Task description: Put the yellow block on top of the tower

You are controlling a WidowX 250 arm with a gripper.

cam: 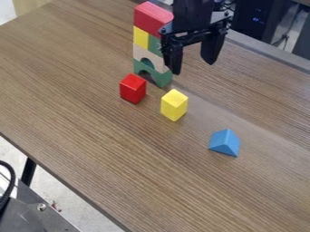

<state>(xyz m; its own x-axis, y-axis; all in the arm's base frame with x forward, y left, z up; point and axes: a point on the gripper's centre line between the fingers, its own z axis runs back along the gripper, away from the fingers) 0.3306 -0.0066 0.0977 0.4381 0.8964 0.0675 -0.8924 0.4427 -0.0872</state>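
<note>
Currently, the gripper (193,66) is released and empty, fingers parted. The yellow block (174,105) stands below it, toward the camera; the tower (144,52) rises beside it. Pick-up appears pending: next, align the gripper over the block, lower, then clamp.

The top edge cuts off my robot arm (192,13), and my gripper (193,67) hides part of the right side of the block tower (141,50).

The open end effector (192,56) hangs beside the block tower (147,52), above the yellow block (174,104) standing on the table.
</note>
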